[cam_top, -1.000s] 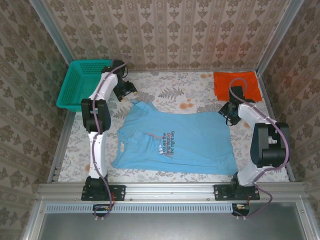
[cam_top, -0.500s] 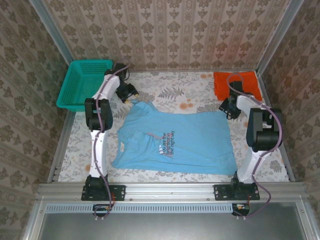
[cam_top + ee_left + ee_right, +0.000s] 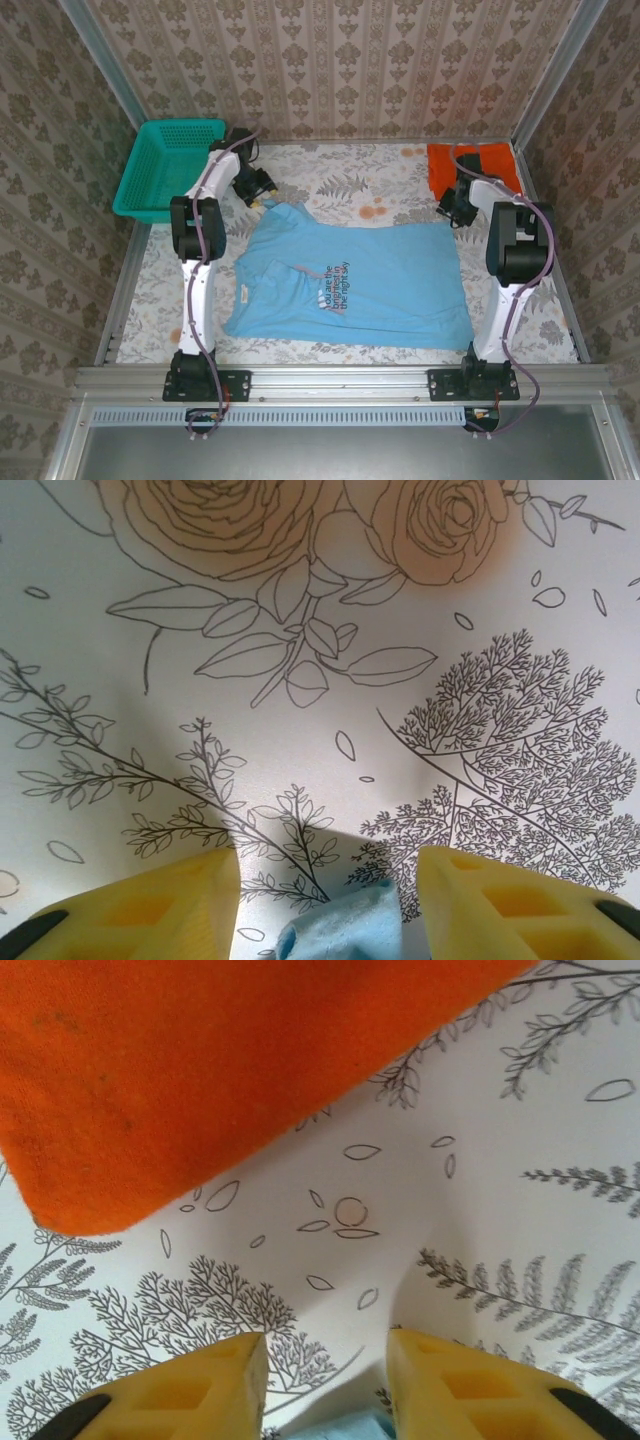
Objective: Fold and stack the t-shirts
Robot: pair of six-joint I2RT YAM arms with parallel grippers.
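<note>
- Our left gripper [image 3: 328, 872] has its fingers apart around the blue t-shirt [image 3: 350, 280]'s far-left corner.
- Our right gripper [image 3: 327, 1355], fingers narrower, straddles its far-right corner, near the orange t-shirt [image 3: 200, 1060]'s edge.
- We count two t-shirts, one basket [image 3: 170, 125]; bare table [image 3: 350, 175] lies between.

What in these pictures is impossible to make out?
Top view: print on the blue shirt too small to read.
Top view: the right arm hides part of the orange shirt.
Left wrist view: the bottom edge cuts off the blue shirt at the left gripper.
Right wrist view: likewise at the right gripper.
</note>
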